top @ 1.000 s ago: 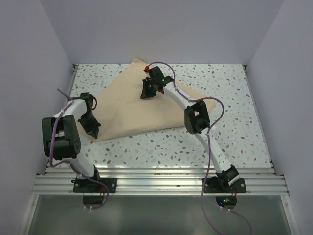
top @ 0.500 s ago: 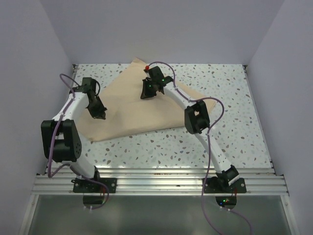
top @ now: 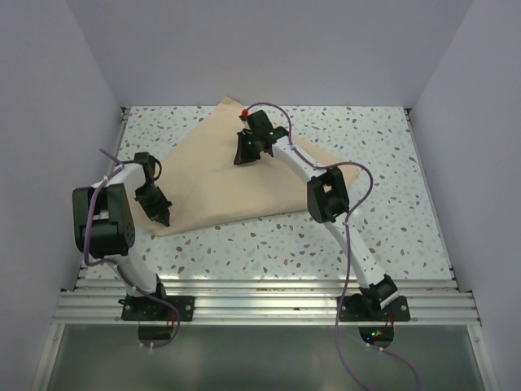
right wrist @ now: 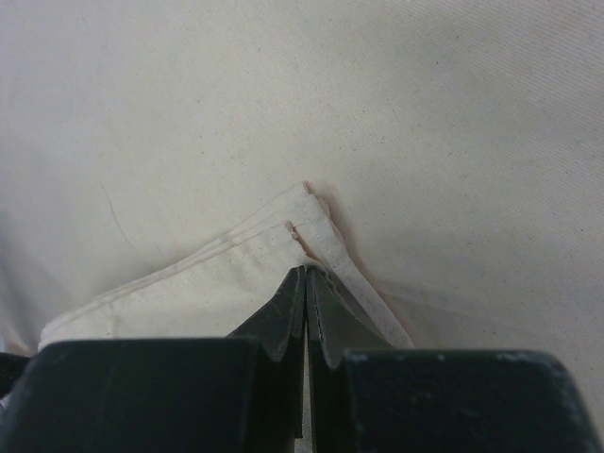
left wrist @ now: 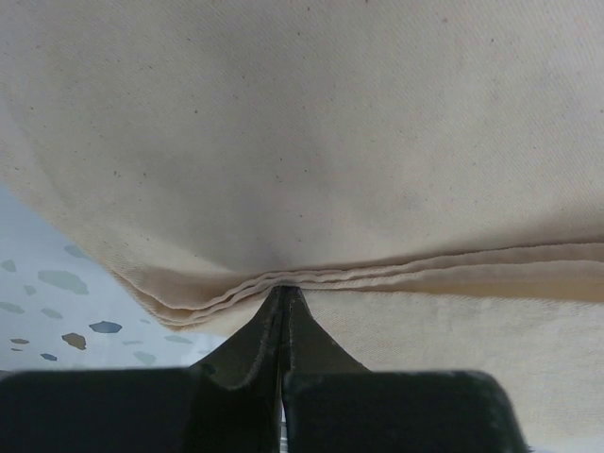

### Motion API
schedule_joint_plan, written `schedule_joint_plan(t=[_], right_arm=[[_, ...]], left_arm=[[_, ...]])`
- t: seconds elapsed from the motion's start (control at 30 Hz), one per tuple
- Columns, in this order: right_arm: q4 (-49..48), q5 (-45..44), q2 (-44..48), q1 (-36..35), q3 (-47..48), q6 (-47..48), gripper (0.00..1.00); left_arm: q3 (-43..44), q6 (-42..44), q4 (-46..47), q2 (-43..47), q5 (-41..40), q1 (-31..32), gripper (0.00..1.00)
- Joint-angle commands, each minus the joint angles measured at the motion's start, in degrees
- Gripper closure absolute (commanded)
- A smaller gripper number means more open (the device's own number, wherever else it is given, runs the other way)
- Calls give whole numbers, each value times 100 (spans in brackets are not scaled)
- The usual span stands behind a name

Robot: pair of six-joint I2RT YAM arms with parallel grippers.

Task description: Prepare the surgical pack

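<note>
Near side first: left gripper (top: 155, 213) sits at the near-left edge of the tan cloth sheet (top: 220, 175), tips pointing down onto it. In the left wrist view the left gripper (left wrist: 281, 294) has its jaws pressed together with no visible gap, and the stacked hem layers of the tan cloth sheet (left wrist: 302, 142) pucker right into the tips, so it reads as clamped on that layered edge. Left of that pinch, bare speckled table (left wrist: 47, 293) shows just past the cloth's edge. The cloth itself lies flat on the table (top: 326, 244) as a rough triangle: one corner near-left by the left gripper, one corner far at the back, and one out to the right under the right arm's elbow. It is folded over on itself, with several layers visible at the edges. Further back, the right gripper (top: 244, 156) is over the cloth's far-middle part, well inside its outline. In the right wrist view the right gripper (right wrist: 305, 274) is also closed tight, fingers (right wrist: 274, 330) flush together, with a folded-in corner of the cloth (right wrist: 377, 113) running into the tips and poking out just beyond them, so it looks pinched there too. Only cloth is visible around that corner.
</note>
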State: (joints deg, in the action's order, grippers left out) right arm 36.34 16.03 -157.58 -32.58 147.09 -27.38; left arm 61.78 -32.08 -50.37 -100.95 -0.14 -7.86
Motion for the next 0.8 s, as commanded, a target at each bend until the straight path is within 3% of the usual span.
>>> schedule_joint_plan(t=[0.0,0.07,0.23,0.37,0.6,0.7,0.77], right_arm=[[321,-171,-116,58,-128,127,100],[339,-118,-54,59,-163,66,100],[120,128,419,163,-329,-311,100],[-135,172,894,401,-339,-760,100],[83,128,1904,1156,-584,-1121,81],[661,155,2465,1455,-1240,-876,79],[1066,198,2853,1570,-1716,-533,83]], left_arm=[[158,52,185,397,14,-14,100],[544,43,116,645,172,82,100],[1922,70,45,744,128,1083,100],[2391,105,867,323,1100,1716,100],[2839,-141,2162,-627,1982,1999,100],[3461,-246,2338,-1215,2001,1999,100],[3814,-264,2269,-1732,1957,1999,100]])
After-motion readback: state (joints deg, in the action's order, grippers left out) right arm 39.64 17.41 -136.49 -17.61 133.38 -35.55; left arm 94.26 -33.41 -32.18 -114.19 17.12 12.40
